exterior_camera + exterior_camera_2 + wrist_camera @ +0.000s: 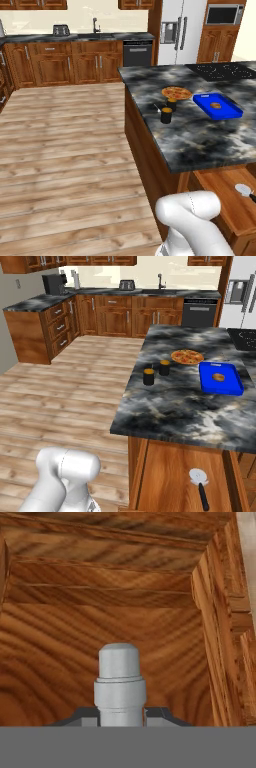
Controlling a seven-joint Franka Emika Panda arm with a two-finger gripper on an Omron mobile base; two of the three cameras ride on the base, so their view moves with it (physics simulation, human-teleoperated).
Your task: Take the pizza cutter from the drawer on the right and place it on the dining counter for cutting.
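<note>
Drawer [165,476] open (one pizza cutter [199,485] inside); two shakers [148,376], seemingly; hand grip indeterminable.

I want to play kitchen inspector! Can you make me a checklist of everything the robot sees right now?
Surface: the dining counter has a dark marbled top, with a black cooktop at its far end.
Job's things: the pizza cutter lies in the open drawer, wheel toward the counter, nothing touching it.
Clutter: a pizza, two dark shakers, and a blue tray holding a small brown item, all on the counter.
Grippers: cannot tell if open or shut; the hand view looks into wood, with a grey cylinder in front.
Cables: nothing seen.
Surroundings: wood floor, wall cabinets, sink, dishwasher, fridge, microwave, toaster.
</note>
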